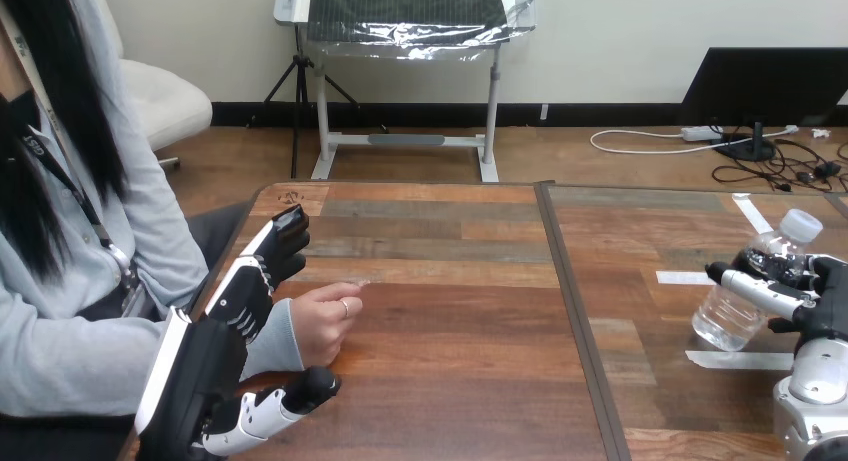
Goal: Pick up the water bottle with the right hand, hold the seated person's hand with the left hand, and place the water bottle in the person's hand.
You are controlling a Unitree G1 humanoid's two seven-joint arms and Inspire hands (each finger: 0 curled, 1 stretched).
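Note:
A clear plastic water bottle (735, 306) with a white cap leans at the table's right edge. My right hand (815, 301) has its fingers (760, 289) wrapped across the bottle's middle. The bottle's base looks close to the tabletop; I cannot tell whether it touches. At the left, the person's hand (325, 321) rests as a loose fist on the table. My left hand (240, 301) straddles the person's wrist, with straight fingers (285, 236) on the far side and the thumb (295, 396) on the near side. Neither is curled round the wrist.
The wooden table (450, 361) has a dark seam (578, 321) running front to back between its two halves. Strips of white tape (738, 360) lie on the right half near the bottle. The person sits close against the table's left edge.

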